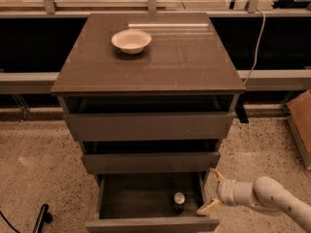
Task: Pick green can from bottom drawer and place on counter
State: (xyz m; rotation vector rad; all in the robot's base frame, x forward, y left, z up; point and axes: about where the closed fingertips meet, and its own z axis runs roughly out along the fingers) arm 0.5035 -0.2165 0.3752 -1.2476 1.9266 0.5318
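The green can [179, 202] stands upright in the open bottom drawer [151, 224], right of its middle; mostly its silver top shows. My gripper [210, 191] is at the drawer's right side, just right of the can and apart from it. Its two pale fingers are spread open, one up at the drawer's back corner, one low near the front. It holds nothing. The counter [184, 62] is the dark brown top of the cabinet above.
A white bowl [131, 41] sits on the counter at the back left. The two upper drawers [148, 125] stand slightly open. A cardboard box [301, 125] is on the floor at right. A black object [41, 217] lies on the floor at lower left.
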